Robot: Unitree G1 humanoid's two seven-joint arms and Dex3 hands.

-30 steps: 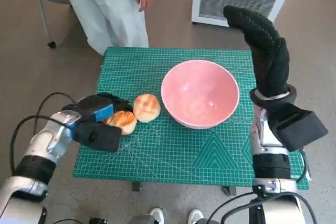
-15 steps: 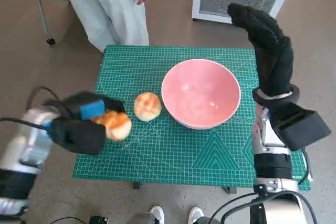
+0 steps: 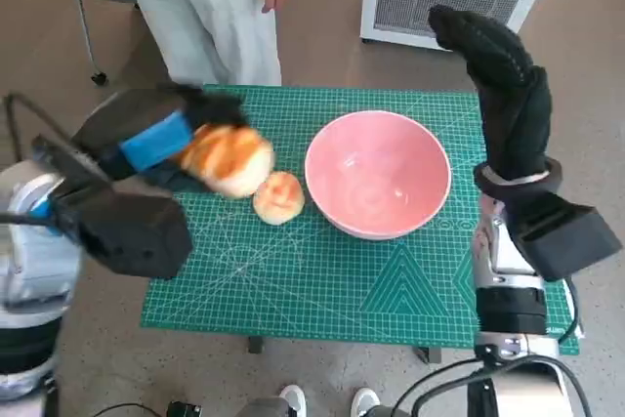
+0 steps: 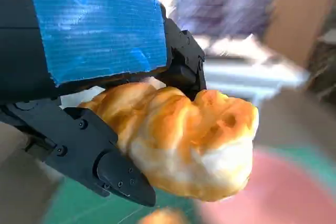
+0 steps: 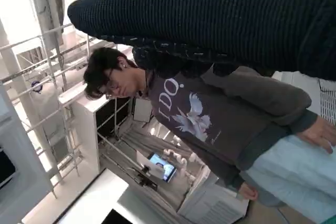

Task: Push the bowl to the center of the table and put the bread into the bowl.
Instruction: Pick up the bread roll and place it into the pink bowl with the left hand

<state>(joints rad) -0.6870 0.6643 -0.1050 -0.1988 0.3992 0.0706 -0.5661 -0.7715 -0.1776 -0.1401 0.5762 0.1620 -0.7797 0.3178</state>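
Your left hand (image 3: 146, 148) holds one bread (image 3: 227, 159) aloft in closed fingers (image 4: 113, 174), left of the bowl (image 3: 377, 174) mid-bench; right hand (image 3: 503, 85) raised, fingers extended, empty. Next, carry the bread over the bowl and release

The small table (image 3: 322, 280) is covered by a green cutting mat printed with a grid. On it stand a pink bowl (image 3: 378, 175), right of the middle, and a bread roll (image 3: 278, 197) just left of the bowl.

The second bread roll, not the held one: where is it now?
In the head view, it lies on the green mat, beside the pink bowl's left rim: the bread roll.
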